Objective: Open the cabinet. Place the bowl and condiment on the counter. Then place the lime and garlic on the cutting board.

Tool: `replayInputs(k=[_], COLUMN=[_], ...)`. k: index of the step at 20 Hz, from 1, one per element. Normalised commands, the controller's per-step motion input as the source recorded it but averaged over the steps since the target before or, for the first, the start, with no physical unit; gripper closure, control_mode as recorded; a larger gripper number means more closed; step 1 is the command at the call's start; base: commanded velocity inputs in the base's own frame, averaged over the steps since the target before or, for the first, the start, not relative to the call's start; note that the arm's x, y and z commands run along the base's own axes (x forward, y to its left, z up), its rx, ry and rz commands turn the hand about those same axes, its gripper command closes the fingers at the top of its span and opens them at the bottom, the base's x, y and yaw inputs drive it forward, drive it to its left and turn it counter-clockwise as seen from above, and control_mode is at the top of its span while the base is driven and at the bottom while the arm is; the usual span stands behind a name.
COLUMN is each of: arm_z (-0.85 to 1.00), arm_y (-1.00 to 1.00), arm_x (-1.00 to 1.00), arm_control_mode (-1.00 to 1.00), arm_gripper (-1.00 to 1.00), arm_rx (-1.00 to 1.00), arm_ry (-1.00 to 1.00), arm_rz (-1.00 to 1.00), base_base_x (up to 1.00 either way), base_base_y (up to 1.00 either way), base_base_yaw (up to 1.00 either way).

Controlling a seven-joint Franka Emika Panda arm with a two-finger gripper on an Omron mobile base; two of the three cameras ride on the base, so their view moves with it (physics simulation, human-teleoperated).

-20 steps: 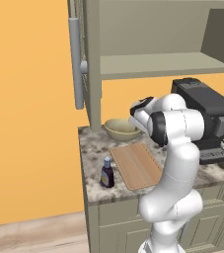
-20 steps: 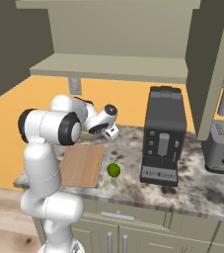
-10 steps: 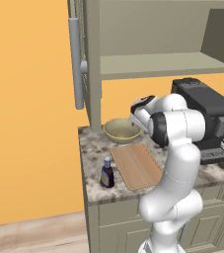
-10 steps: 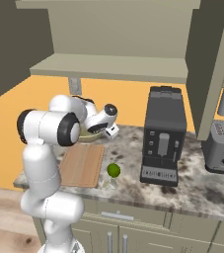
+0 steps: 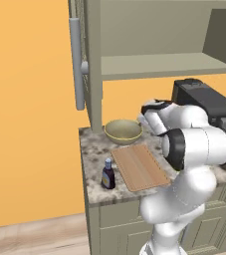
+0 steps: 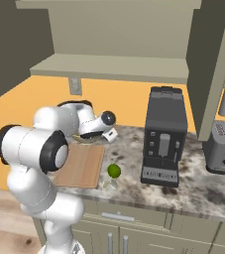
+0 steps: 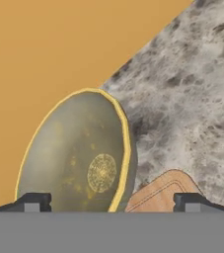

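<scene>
Bowl [image 5: 123, 130] is sitting on the counter [image 5: 92, 149] at the back by the orange wall, just behind the cutting board [image 5: 139, 166], and I am holding nothing. My pincer [image 7: 111, 201] is hanging over its rim with both fingers spread wide apart. Cabinet [image 5: 149, 64] above is standing open, its door [image 5: 79, 55] swung out. Condiment [image 5: 107, 174] is standing on the counter beside the board; lime [image 6: 114, 171] is lying on stone just off the board's other side.
</scene>
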Motion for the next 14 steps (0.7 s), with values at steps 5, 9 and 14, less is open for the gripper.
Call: replayInputs(k=[5,9,14], arm_z=[0.45,0.44,0.38], arm_y=[-0.01,-0.06,-0.23], arm_x=[-0.63,-0.63,-0.29], arm_control_mode=[-1.00,-1.00,-1.00], arm_gripper=[-1.00,-1.00,-1.00], arm_rx=[0.00,-0.01,0.04], arm_ry=[0.06,0.06,0.03], arm_rz=[-0.03,-0.10,-0.04], base_base_x=[0.00,0.00,0.00], base_base_y=[0.00,0.00,0.00], base_base_yaw=[0.00,0.00,0.00])
